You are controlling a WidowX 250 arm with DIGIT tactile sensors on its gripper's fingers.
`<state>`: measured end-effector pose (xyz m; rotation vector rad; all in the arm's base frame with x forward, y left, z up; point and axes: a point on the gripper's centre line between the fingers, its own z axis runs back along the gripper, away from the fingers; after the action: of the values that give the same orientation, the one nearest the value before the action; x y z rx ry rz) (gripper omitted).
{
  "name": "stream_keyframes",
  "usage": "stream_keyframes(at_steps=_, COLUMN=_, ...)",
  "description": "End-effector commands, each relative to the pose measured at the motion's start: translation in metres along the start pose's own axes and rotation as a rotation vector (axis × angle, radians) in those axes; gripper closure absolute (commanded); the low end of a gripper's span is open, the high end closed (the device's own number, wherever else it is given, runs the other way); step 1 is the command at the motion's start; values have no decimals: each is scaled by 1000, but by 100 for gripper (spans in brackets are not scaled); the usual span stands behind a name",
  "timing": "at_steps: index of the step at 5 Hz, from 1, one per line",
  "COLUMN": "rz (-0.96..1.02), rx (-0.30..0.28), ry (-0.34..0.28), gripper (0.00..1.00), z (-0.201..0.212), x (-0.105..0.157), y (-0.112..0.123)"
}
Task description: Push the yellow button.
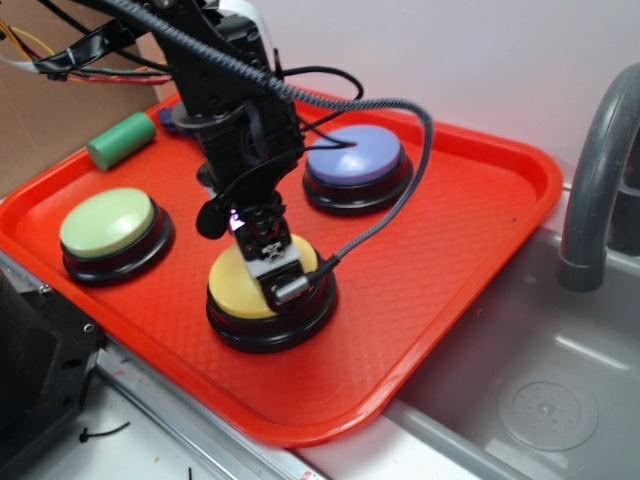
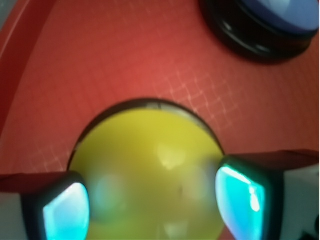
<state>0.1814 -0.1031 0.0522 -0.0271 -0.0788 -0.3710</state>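
The yellow button (image 1: 238, 283) is a large yellow dome on a black round base, near the front of the red tray (image 1: 470, 215). My gripper (image 1: 268, 255) points straight down onto the dome, its tips at or touching the top. In the wrist view the yellow button (image 2: 150, 165) fills the lower middle, very close and blurred. The two fingers (image 2: 67, 212) stand apart on either side of the dome, so my gripper (image 2: 152, 205) is open with nothing held between them.
A pale green buzzer (image 1: 108, 225) sits at the tray's left and a blue-purple buzzer (image 1: 355, 160) behind the arm, also seen as the blue-purple buzzer (image 2: 272, 20) at the wrist view's top right. A green cylinder (image 1: 122, 140) lies at the back left. A grey sink (image 1: 545, 395) and faucet (image 1: 595, 180) stand right.
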Motion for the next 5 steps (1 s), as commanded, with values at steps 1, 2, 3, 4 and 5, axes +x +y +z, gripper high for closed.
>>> stream_keyframes(at_steps=1, rz=3, rx=-11, ry=40, gripper=0, z=4, x=6, y=1)
stream_keyframes(at_steps=2, rz=13, rx=0, ry=29, gripper=0, z=18, x=4, y=2)
stream_keyframes(at_steps=3, rz=24, rx=6, ry=19, gripper=0, z=30, x=1, y=3)
stream_keyframes(at_steps=4, rz=27, rx=0, ry=26, gripper=0, z=35, x=0, y=4)
stream_keyframes(at_steps=5, rz=39, rx=0, ry=27, gripper=0, z=42, x=-1, y=5)
